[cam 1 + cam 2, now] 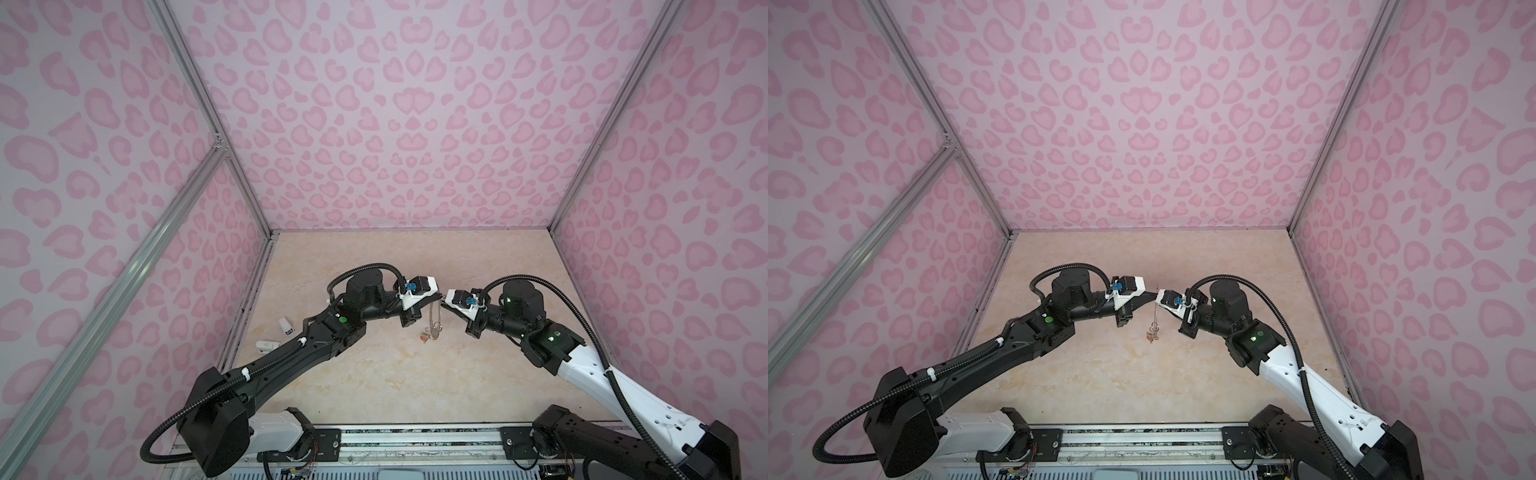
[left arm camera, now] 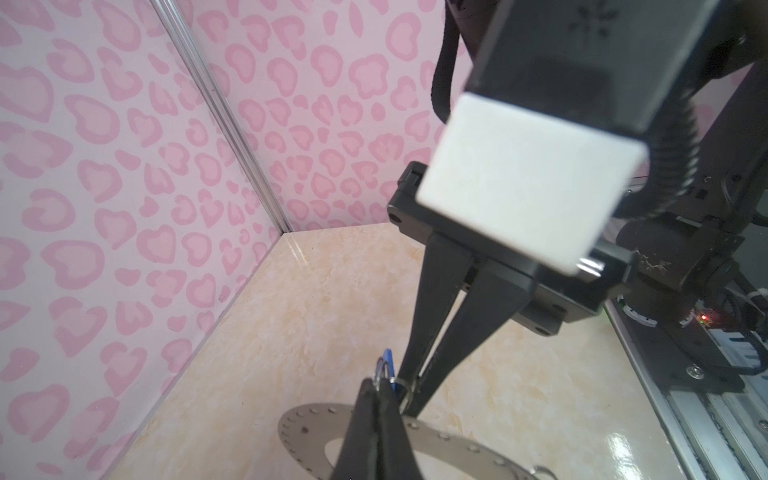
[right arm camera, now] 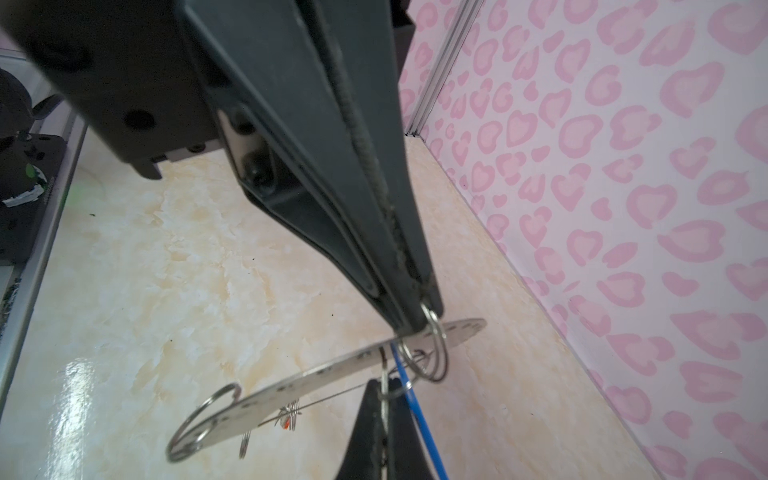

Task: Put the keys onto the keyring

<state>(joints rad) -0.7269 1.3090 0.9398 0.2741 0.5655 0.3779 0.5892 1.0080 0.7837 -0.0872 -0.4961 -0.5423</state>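
Aloft, the grey hole-rimmed keyring [image 2: 311,436] hangs from the closed right hand [image 3: 383,399]; left hand [image 2: 377,388] pinches blue-tagged keys [image 2: 387,356].

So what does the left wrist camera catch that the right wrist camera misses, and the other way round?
Only the left wrist view: the white block on the right arm's wrist. Only the right wrist view: the orange-red tag dangling below the keyring, and a wire clip at its end. Both: the keyring, the blue tag, and the left fingers and right fingers shut on small wire rings at its rim.
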